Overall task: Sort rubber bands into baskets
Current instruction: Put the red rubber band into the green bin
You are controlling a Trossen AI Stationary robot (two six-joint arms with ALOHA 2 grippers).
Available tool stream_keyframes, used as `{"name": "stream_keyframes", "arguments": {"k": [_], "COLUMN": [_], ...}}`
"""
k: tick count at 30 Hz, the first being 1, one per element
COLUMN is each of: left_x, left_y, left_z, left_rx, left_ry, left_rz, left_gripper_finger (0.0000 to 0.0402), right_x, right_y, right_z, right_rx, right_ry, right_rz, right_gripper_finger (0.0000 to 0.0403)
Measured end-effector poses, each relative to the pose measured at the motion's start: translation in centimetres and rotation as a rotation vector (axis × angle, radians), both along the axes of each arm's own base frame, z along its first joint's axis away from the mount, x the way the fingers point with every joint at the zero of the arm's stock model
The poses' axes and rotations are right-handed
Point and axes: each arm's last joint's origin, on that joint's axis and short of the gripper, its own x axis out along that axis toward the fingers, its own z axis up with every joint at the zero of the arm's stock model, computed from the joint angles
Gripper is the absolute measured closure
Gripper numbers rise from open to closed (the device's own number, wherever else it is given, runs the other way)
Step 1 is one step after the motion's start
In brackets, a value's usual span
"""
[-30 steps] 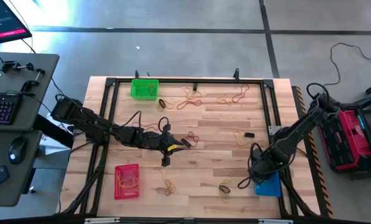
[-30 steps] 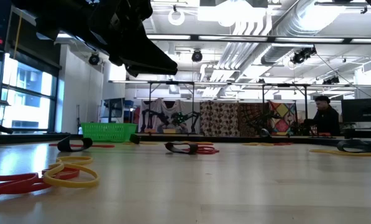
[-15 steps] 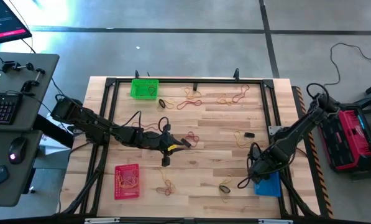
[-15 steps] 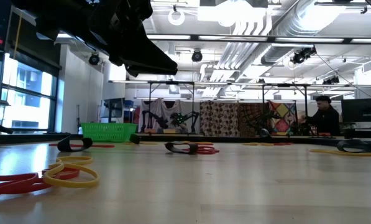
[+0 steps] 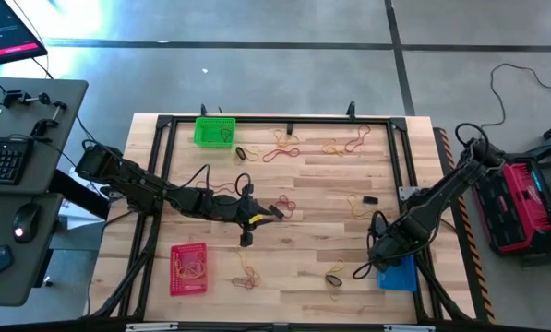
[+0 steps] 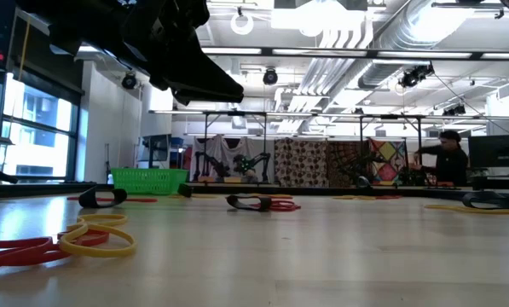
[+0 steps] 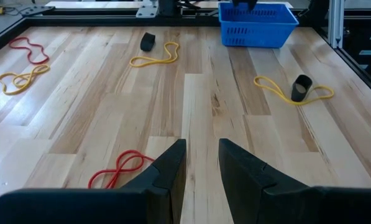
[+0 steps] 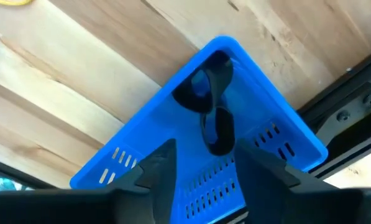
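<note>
Right gripper (image 8: 201, 171) released over blue basket (image 8: 141, 143) (black bands (image 8: 209, 102) inside); left gripper (image 7: 202, 165) parted, low mid-table.

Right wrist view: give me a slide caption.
Right gripper, jaws open, above the blue basket holding black rubber bands.

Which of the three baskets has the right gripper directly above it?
The blue basket, at the table's near right corner. The right gripper hangs open over it, black rubber bands inside; the green basket and red basket sit far away.
</note>
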Motion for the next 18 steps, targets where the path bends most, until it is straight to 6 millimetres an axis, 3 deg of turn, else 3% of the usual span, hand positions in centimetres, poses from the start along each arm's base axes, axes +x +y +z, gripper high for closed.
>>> {"name": "stream_keyframes", "arguments": {"k": [5, 13, 18], "left_x": [0.0, -0.1, -0.7], "left_y": [0.0, -0.1, -0.2], "left_z": [0.0, -0.1, -0.1], "left_rx": [0.008, 0.017, 0.023], "left_ry": [0.000, 0.014, 0.075], "left_rz": [-0.004, -0.009, -0.036], "left_gripper_finger": [0.0314, 0.0320, 0.0346], "right_x": [0.0, 1.0, 2.1], "right_y": [0.1, 0.2, 0.2], "right_z": [0.5, 4.1, 5.0], "right_rx": [0.019, -0.093, -0.257], "right_ry": [0.020, -0.156, -0.401], "right_rz": [-0.005, 0.092, 0.202], "right_gripper_finger": [0.0281, 0.0392, 0.0383]}}
